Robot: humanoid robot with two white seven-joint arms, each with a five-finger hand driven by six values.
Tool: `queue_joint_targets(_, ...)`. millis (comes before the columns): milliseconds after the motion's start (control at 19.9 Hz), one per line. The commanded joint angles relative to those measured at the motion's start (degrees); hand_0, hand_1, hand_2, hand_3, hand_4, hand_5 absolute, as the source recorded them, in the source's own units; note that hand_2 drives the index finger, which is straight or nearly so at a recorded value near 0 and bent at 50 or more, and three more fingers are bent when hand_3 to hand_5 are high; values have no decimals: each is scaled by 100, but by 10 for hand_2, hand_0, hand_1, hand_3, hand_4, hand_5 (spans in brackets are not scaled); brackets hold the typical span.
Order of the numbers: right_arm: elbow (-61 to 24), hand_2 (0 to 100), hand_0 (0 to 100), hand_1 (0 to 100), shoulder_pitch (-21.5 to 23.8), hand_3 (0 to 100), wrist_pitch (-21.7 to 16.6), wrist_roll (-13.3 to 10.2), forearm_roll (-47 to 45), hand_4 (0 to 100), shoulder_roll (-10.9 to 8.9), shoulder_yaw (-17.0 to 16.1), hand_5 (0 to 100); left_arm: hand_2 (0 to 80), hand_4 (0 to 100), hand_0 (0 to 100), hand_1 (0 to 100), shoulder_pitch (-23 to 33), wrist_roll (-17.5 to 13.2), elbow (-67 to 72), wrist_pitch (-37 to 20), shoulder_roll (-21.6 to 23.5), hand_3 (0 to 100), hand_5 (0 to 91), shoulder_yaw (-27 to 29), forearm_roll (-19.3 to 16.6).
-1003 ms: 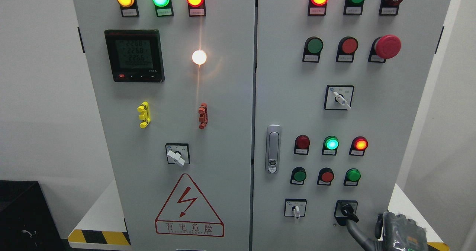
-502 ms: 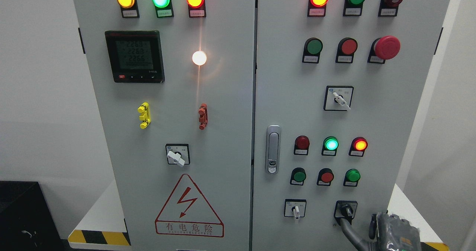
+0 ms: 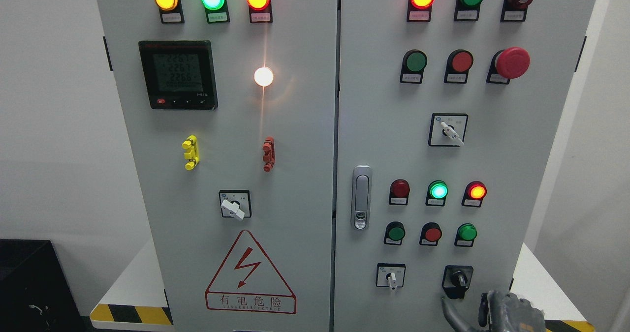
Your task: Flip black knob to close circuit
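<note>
Black knob [image 3: 458, 279] sits low on the right-hand door of the grey cabinet [image 3: 295, 125], in the bottom row of that door, on its own dark square plate, to the right of a white selector [image 3: 391, 278] in the same row and below a green button [image 3: 466, 232]. Its handle reads as nearly upright, a short ridge running top to bottom, perhaps tipped a touch to one side; the exact pointing I cannot make out from where I stand. Nothing touches it. Just below it and slightly to the right, at the bottom edge of the scene, the right hand [image 3: 509, 312] comes up from the lower right corner, a grey and black hand with a dark curved finger [image 3: 450, 315] reaching out toward the left under the knob's plate. So the knob lies above and a little left of the fingers, near but apart, with bare grey door between. The hand is cut off by the edge and I cannot tell whether the fingers are spread or curled; they hold nothing that I can see. No left arm shows anywhere, so the right is the only one placed to work here. To turn the knob, I judge the hand would have to rise and close in on the door, setting the fingers either side of the upright ridge so a twist of the wrist can swing it over. Coming up too far left would risk brushing the white selector.
</note>
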Motion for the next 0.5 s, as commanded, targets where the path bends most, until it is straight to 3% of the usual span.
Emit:
queue_joint_targets(0,-687,877,0,59,422,1000,-6,-5,-259,939,64,243,1000,0,0,120,556,132,-4,-176,4,0,0,0,0,-6)
queue_joint_targets(251,-1205,848,0,68,809,1000,-15,-234,-1031,930,221,279,1000,0,0,120,556,132,-4,-176,4,0,0,0,0,-6)
queue_joint_targets(452,-1567,799,0,77,1319,992,-67,-593,-1700,896,275,446,995,0,0,120,556,123,-4,-167,4,0,0,0,0,-6)
